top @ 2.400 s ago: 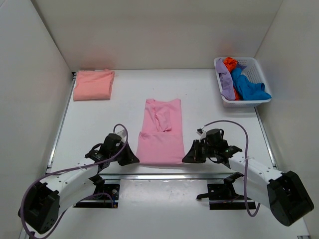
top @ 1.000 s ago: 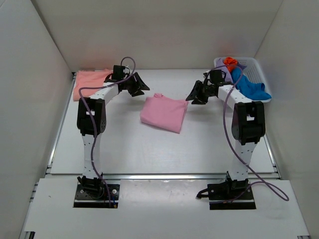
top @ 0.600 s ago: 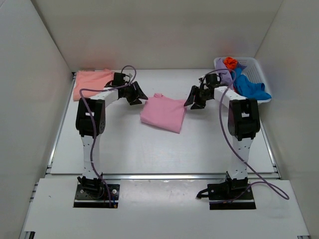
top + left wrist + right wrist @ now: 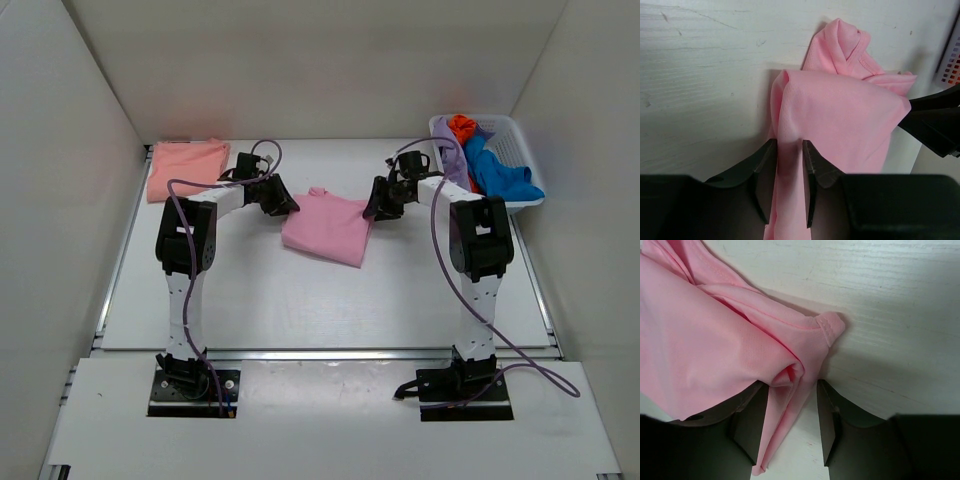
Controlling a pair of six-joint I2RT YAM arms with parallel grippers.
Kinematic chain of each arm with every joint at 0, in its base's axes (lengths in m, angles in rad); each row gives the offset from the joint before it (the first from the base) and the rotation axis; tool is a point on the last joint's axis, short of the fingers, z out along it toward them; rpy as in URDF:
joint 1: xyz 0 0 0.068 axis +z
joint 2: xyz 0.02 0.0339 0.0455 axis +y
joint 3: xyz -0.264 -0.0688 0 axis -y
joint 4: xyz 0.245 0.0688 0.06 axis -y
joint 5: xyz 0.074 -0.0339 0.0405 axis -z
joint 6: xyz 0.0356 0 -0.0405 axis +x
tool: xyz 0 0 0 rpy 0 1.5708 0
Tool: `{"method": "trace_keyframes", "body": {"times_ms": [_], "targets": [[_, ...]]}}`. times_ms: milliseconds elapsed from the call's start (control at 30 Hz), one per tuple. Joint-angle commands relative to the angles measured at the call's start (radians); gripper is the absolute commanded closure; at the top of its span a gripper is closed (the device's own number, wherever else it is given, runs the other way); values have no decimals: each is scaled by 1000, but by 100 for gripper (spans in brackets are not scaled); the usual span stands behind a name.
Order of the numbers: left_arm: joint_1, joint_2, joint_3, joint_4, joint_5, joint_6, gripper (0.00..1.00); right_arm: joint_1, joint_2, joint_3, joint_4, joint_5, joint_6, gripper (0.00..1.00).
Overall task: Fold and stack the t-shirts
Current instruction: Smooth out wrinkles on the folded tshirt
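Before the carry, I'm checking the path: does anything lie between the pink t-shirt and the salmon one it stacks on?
Nothing loose: only the left arm crosses the table between the pink t-shirt and the salmon t-shirt. The basket sits off to the right.

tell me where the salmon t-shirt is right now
Top view: the salmon t-shirt lies folded in the table's far left corner, left of the pink t-shirt.

White plastic basket [image 4: 512,138] at the far right, holding blue [image 4: 497,176], purple [image 4: 457,165] and orange cloth [image 4: 462,125], possibly garments, white table [image 4: 300,300].
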State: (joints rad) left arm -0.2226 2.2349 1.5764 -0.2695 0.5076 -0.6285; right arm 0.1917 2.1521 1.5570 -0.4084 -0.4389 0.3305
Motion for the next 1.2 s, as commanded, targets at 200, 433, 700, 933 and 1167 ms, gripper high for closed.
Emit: {"method": "trace_keyframes", "body": {"times_ms": [200, 433, 700, 933, 1167], "targets": [[3, -55, 2, 36, 25, -7, 78, 15, -104, -57, 91, 144, -56, 58], [3, -63, 2, 47, 37, -22, 94, 28, -146, -81, 167, 92, -48, 62], [6, -61, -1, 44, 45, -19, 94, 29, -74, 0, 140, 39, -62, 63], [2, -54, -10, 62, 48, -28, 95, 35, -21, 55, 114, 9, -67, 65], [0, -49, -12, 67, 46, -33, 95, 32, 0, 77, 83, 62, -73, 62]]}}
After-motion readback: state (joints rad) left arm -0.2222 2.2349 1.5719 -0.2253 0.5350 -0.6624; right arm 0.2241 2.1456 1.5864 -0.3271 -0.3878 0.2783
